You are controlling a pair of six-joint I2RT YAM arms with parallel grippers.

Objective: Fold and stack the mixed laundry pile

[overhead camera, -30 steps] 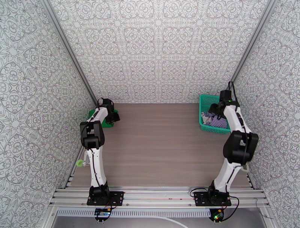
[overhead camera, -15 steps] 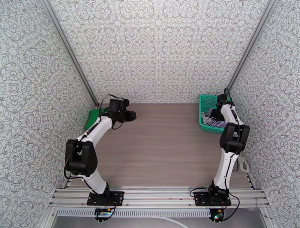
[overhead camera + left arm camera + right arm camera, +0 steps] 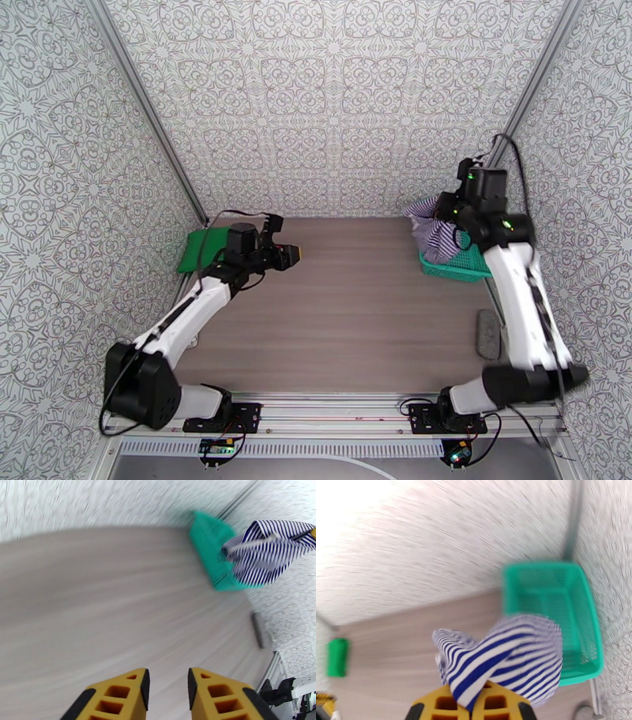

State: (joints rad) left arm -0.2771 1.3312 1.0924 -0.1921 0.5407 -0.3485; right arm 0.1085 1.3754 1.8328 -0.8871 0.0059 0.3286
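Observation:
The purple-and-white striped top (image 3: pixel 430 230) hangs in the air above the left rim of the teal basket (image 3: pixel 468 267), with my right gripper (image 3: pixel 452 215) shut on it. In the right wrist view the striped top (image 3: pixel 505 657) bunches out from between the yellow fingers (image 3: pixel 438 707) of that gripper (image 3: pixel 476 705). The green T-shirt (image 3: pixel 204 248) lies flat and folded at the table's far left edge. To its right my left gripper (image 3: pixel 289 256) hovers over bare table. In the left wrist view the left gripper (image 3: pixel 168 689) stands open with nothing between its fingers.
The teal basket (image 3: pixel 576 598) sits in the far right corner against the wall and looks empty inside. A flat grey object (image 3: pixel 488 333) lies along the right edge of the table. Patterned walls close in the table on three sides. Wood tabletop (image 3: pixel 347 316) spans the middle.
My right gripper has shut on the striped top and lifted it up out of the basket. My left arm has swung away from the green T-shirt toward the table's middle.

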